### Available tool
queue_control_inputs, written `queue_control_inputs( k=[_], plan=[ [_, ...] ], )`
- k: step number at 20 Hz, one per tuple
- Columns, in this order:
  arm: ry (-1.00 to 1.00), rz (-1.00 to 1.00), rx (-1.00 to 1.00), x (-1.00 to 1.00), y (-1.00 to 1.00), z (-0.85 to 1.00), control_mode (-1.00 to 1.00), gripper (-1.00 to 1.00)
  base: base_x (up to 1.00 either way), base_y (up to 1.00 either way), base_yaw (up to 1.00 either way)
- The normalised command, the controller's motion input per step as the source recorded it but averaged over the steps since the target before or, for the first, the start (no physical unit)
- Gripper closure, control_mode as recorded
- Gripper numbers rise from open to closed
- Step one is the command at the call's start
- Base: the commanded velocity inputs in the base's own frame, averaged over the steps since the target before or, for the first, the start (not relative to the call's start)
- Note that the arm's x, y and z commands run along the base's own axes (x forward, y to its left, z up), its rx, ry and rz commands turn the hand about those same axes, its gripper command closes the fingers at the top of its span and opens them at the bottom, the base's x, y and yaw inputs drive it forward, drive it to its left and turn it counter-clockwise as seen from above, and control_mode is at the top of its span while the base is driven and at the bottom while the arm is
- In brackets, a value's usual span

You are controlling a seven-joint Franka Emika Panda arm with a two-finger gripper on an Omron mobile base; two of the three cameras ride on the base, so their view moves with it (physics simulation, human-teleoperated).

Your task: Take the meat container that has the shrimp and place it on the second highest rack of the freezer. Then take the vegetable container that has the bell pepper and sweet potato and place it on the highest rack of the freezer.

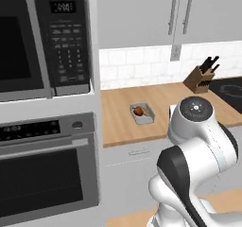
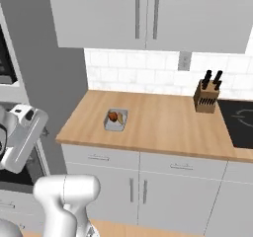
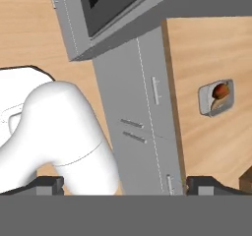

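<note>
The vegetable container (image 1: 142,113) (image 2: 116,120) (image 3: 216,98) is a small grey tray on the wooden counter (image 1: 160,103) (image 2: 158,122), near its left end. In it lie the red-orange bell pepper (image 1: 138,111) (image 2: 113,116) (image 3: 222,89) and the tan sweet potato (image 2: 120,118) (image 3: 216,104). In the hand view my gripper (image 3: 125,185) is open, its dark fingertips (image 3: 49,184) set wide apart with nothing between them. It hangs well away from the tray, over the cabinet fronts. The meat container with the shrimp and the freezer are out of view.
A knife block (image 1: 198,77) (image 2: 206,96) stands at the back of the counter beside a black cooktop (image 1: 229,91) (image 2: 240,122). To the left is a tall column with a microwave (image 1: 38,37) above an oven (image 1: 47,169). Wall cabinets (image 2: 148,14) hang overhead.
</note>
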Motion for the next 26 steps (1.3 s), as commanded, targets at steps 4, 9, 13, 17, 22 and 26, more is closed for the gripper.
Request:
queue_control_inputs(
  k=[4, 9, 13, 17, 22, 26],
  plan=[
    [0.0, 0.0, 0.0, 0.0, 0.0, 0.0, 1.0, -1.0, 0.59, -0.94, -0.04],
    [0.0, 0.0, 0.0, 0.0, 0.0, 0.0, 1.0, -1.0, 0.57, -0.52, -0.09],
    [0.03, -0.1, 0.0, 0.32, 0.04, 0.0, -1.0, -1.0, 0.12, -0.05, -0.02],
    [0.2, -0.02, 0.02, 0.74, 0.46, -0.05, -1.0, -1.0, 0.0, 0.0, 0.0],
    [0.35, 0.2, 0.06, 0.94, 0.83, -0.39, -1.0, -1.0, 0.0, 0.0, 0.0],
    [0.4, 0.29, 0.03, 0.98, 0.84, -0.63, -1.0, -1.0, 0.0, 0.0, 0.0]
  ],
)
